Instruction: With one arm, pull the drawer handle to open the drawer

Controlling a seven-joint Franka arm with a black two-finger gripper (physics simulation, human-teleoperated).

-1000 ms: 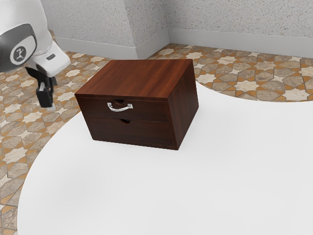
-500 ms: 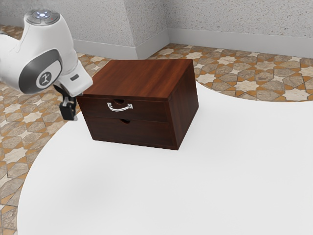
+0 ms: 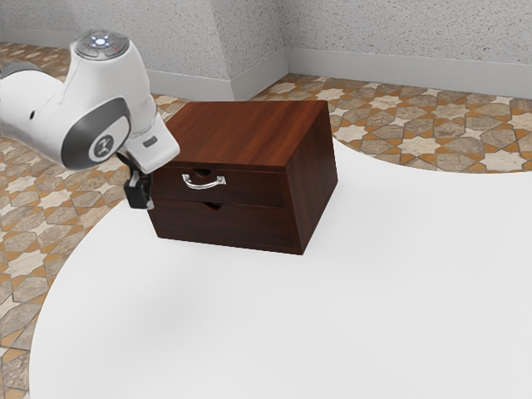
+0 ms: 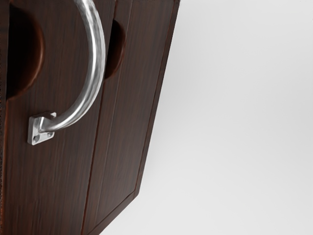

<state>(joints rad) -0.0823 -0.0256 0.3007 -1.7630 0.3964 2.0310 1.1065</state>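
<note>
Drawer handle [image 3: 204, 180] – a curved silver metal bar – sits on the upper drawer front [image 3: 245, 188] of the dark reddish-brown wooden cabinet [image 3: 249, 133], and that front lies flush with the cabinet face. Up close from my wrist, the handle [image 4: 92, 73] arcs down to a small square mounting plate [image 4: 41, 130] bolted to the wood, with a rounded recess behind it. Below is the lower drawer front [image 3: 229, 223], which has a notch of its own. My black gripper [image 3: 137, 193] hangs at the cabinet's front corner on the exterior view's left, near the handle but apart from it – whether it is open or closed I cannot tell. The cabinet stands on a white round table [image 3: 332, 316], with patterned tile floor [image 3: 50, 208] beyond.
</note>
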